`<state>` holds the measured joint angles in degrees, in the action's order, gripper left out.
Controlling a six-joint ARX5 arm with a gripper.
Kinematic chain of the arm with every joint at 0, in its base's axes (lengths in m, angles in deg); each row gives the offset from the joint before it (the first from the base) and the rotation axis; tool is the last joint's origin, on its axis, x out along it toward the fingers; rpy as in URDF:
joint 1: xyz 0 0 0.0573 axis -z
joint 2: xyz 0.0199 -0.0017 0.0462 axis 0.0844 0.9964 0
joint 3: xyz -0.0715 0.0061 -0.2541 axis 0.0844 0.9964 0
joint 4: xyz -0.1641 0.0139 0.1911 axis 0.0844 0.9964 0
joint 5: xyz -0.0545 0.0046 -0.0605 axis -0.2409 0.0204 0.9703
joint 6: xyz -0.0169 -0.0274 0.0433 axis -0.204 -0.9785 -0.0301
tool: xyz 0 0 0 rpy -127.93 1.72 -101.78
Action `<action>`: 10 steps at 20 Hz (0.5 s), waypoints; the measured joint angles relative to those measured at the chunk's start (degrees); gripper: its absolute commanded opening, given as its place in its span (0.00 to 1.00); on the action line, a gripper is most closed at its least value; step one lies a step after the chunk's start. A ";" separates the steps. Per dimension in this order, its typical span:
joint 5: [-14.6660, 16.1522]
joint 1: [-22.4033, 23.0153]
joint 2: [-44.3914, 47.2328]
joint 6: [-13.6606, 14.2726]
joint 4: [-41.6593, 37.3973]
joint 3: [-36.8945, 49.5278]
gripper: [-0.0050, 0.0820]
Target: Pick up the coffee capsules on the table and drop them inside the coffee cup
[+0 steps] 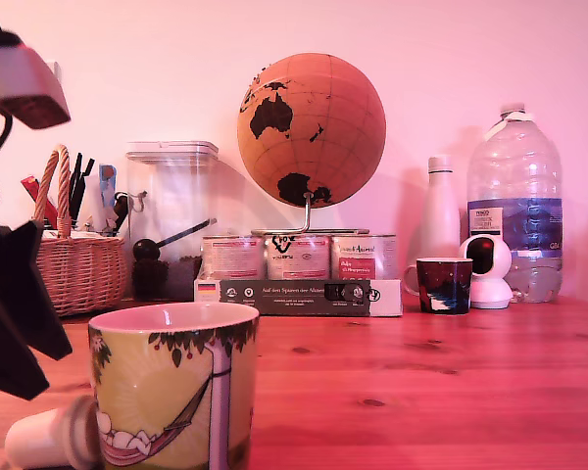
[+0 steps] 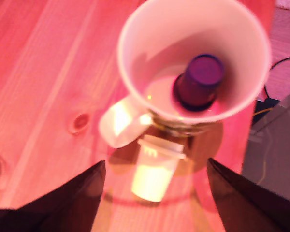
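Cream capsule lies on the bench between the spread pincer fingers, rim touching the cup.

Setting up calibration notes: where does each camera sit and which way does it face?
Exterior view: low at table height, facing the wall shelf clutter past the coffee cup; dark arm parts at the exterior view's left.
Wrist view: on the arm, looking down into the cup, a purple capsule inside; open gripper jaws flank a cream capsule.
Shared: cup and cream capsule.
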<state>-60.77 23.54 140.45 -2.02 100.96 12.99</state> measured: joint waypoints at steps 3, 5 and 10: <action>0.37 -0.42 2.14 0.90 -0.11 0.00 0.75; 0.46 -0.42 3.45 1.36 -0.22 0.00 0.75; 1.03 -0.42 5.46 1.40 -1.27 0.00 0.75</action>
<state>-59.74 23.13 145.91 -0.62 99.69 12.99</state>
